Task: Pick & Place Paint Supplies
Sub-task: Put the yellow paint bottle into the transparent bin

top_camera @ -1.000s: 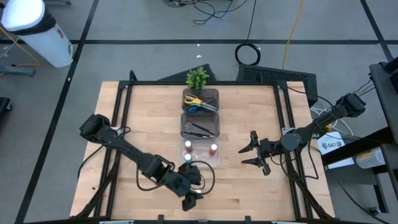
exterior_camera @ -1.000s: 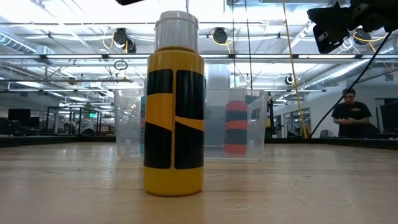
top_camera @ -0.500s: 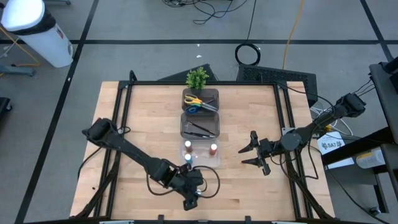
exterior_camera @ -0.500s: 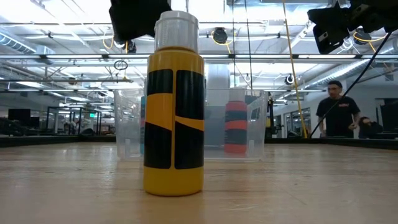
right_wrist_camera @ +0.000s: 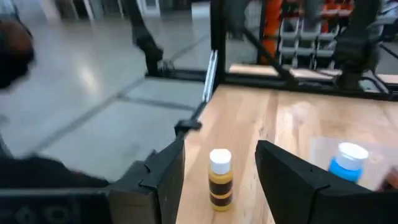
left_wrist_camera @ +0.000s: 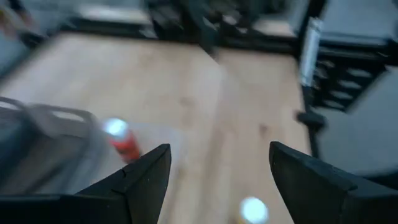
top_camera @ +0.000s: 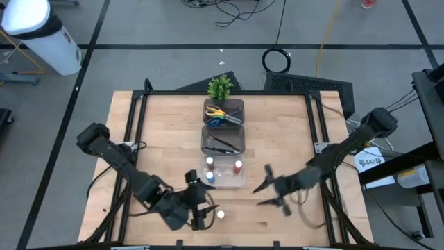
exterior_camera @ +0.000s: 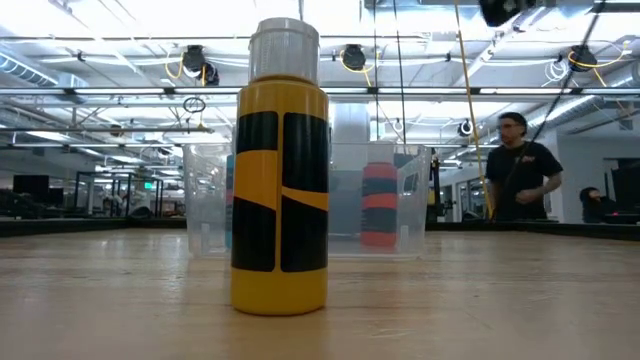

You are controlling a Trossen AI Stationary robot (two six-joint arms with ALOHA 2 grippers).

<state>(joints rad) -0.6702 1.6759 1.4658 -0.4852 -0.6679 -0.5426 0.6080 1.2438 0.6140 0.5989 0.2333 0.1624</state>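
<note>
Yellow and black stripes mark the small paint bottle [exterior_camera: 279,170] standing upright and alone on the wooden table [top_camera: 159,139], low in the high view's centre, just below the clear bin [top_camera: 223,171] that already holds the red bottle [top_camera: 238,166] and the blue bottle [top_camera: 209,178]. Both arms flank it: the left gripper [top_camera: 200,217] sits just to its left, fingers spread and holding nothing, while the right gripper [top_camera: 267,194] hangs to its right and a little higher in the frame, jaws also apart. In the right wrist view the bottle [right_wrist_camera: 220,179] lies straight ahead between the fingers, so the right arm looks better lined up, though the left is nearer. Its long axis is vertical, calling for a sideways pinch.
</note>
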